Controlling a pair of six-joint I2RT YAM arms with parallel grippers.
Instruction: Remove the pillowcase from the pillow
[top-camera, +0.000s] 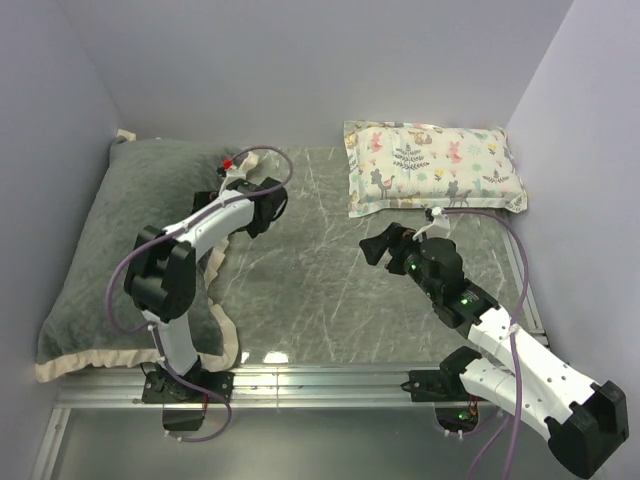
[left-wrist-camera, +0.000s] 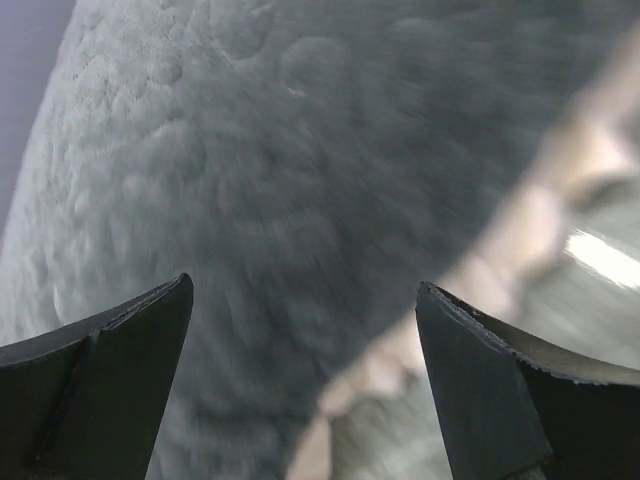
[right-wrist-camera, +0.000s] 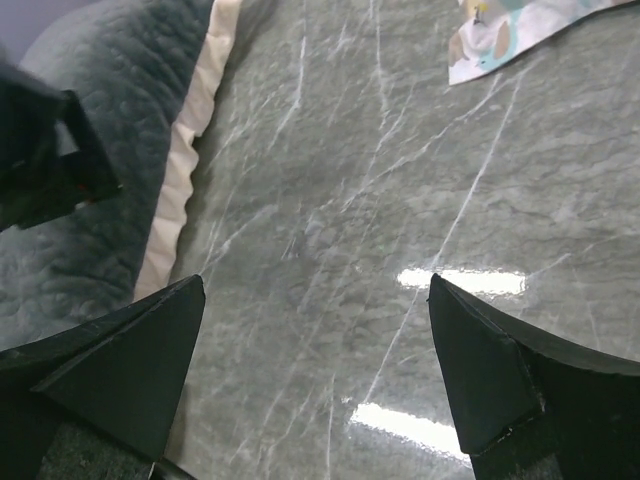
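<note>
Pillowcase (top-camera: 120, 240): grey plush face up, bulging, on left part of counter (top-camera: 320, 290). Cream ruffle (top-camera: 120, 360) runs along its near and right edges. Pillow itself not visible.

Left tool (top-camera: 265, 208): jaws spread wide, nothing between them, just beside pillowcase's right edge. Left wrist view shows plush and ruffle past its fingers (left-wrist-camera: 110, 380).

Right tool (top-camera: 378, 248): jaws spread wide, empty, well right of pillowcase, above bare counter.

Small animal-print pillow (top-camera: 432, 168): far right of pillowcase, at counter's back, apart from both tools.
</note>
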